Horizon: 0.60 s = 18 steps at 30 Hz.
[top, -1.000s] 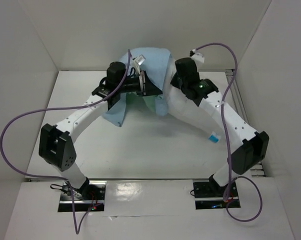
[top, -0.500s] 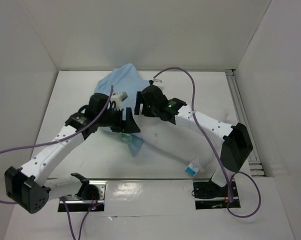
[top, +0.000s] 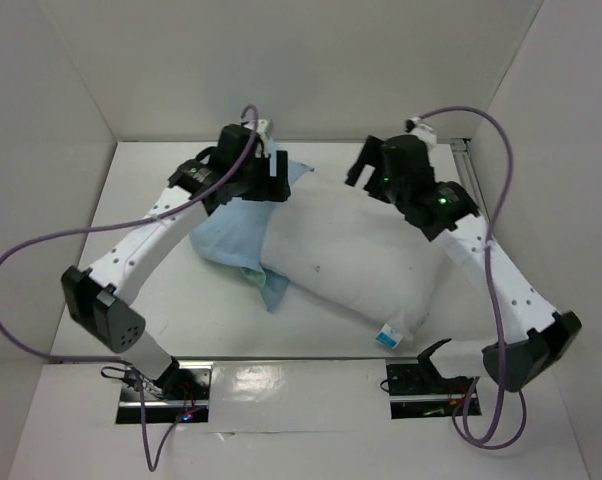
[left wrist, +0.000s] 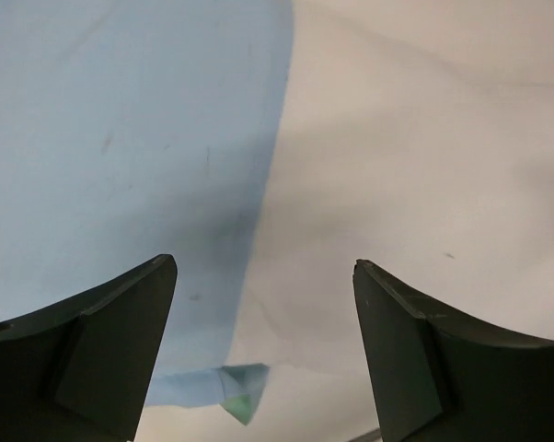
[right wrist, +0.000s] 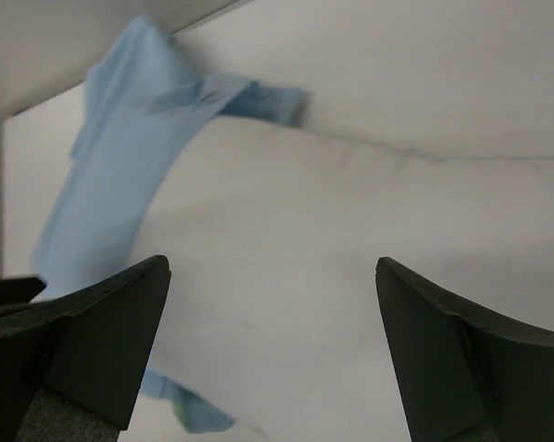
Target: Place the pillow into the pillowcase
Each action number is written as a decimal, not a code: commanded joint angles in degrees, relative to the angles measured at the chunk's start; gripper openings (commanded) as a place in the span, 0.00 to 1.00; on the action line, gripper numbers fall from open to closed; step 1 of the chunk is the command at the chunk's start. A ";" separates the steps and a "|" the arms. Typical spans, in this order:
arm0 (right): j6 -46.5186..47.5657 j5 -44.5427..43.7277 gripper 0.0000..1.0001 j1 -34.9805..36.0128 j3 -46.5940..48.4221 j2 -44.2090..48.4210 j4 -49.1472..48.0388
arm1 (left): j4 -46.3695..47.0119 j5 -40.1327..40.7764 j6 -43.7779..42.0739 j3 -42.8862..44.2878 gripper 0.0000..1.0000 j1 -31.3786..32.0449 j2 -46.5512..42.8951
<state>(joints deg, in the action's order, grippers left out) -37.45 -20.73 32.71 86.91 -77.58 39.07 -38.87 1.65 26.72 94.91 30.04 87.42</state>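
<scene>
The pillow lies flat on the table, a little right of centre. Its long axis runs on a diagonal, from the far left down toward the near right. The corner with the small blue-and-white label points at the near right, toward the right arm's base. The opposite end points at the far wall, between my two claws. Nearly all of its white top face is bare.

The pillowcase lies crumpled against the pillow's left side, light blue face up. It stretches along that edge and touches it. From the overhead view the pillow seems to rest on part of the cloth, but I cannot tell whether any of it is tucked inside. A small green fold shows at the near end of the cloth, and a blue tip pokes out past the pillow's far left corner.

The left claw hangs over that far left corner. Its wrist camera shows the seam where blue cloth meets white pillow, with the fingers spread wide and gripping nothing. The right claw hangs over the far edge of the pillow. It is spread wide too, with nothing between its fingers.
</scene>
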 commanded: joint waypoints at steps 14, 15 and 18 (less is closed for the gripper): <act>-1.57 26.18 1.00 -31.04 -33.64 18.69 9.01 | -18.78 39.92 0.44 13.46 0.76 8.64 21.30; -0.96 26.18 1.00 -31.04 -34.70 18.69 9.01 | -19.31 40.44 1.31 14.15 0.74 8.63 21.91; -0.35 25.40 1.00 -31.04 -35.41 19.22 10.06 | -20.37 41.94 2.72 14.77 0.60 8.63 22.62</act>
<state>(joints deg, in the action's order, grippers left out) -39.09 1.45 1.83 52.75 -59.81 47.07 -55.40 37.95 27.73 108.05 39.42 108.66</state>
